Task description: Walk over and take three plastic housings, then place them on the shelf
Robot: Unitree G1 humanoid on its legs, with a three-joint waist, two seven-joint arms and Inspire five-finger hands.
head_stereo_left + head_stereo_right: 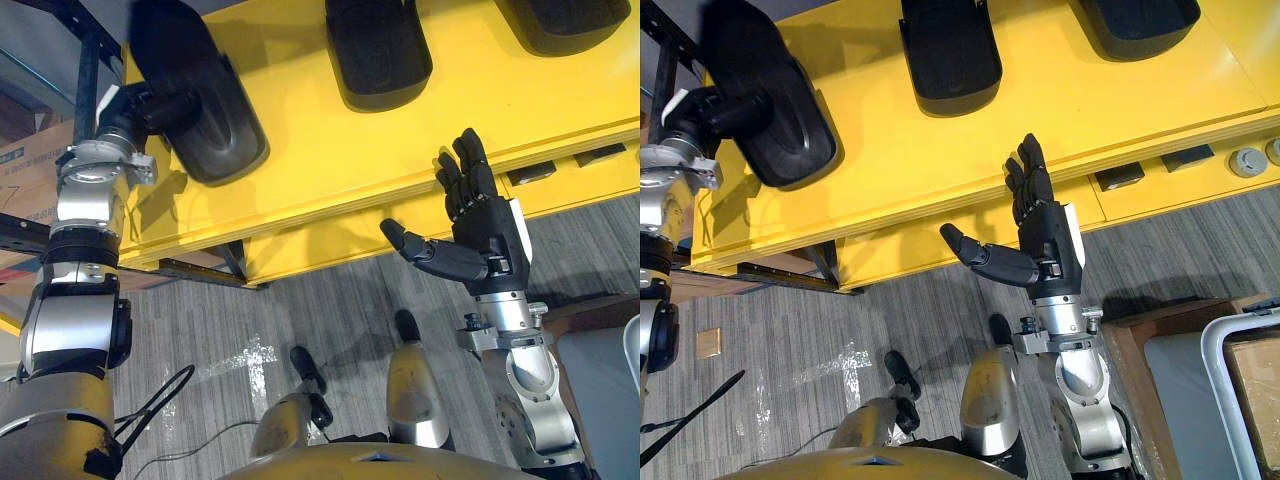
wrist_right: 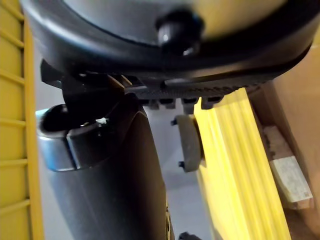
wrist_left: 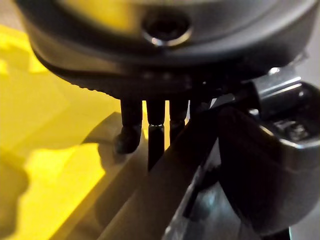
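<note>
At left end of yellow shelf (image 1: 330,150), left hand (image 1: 150,108) clamps black housing (image 1: 205,110), likely to set it down; right hand (image 1: 485,225) hovers off shelf front, fingers spread, empty.

The shelf (image 1: 400,140) has a smooth, yellow painted top with a soft sheen, and its front edge shows layered bands like plywood. Over the shelf, the left housing (image 1: 215,130), the middle housing (image 1: 375,45) and the right housing (image 1: 570,25) are black plastic, mostly matt, with faint highlights on their rounded rims. Below the shelf's front edge the floor (image 1: 320,310) is grey ribbed carpet, rough and dull. The right hand (image 1: 485,235), just before that edge, is dark matt plastic. Beside the shelf's left end is a brown cardboard box (image 1: 30,170).
</note>
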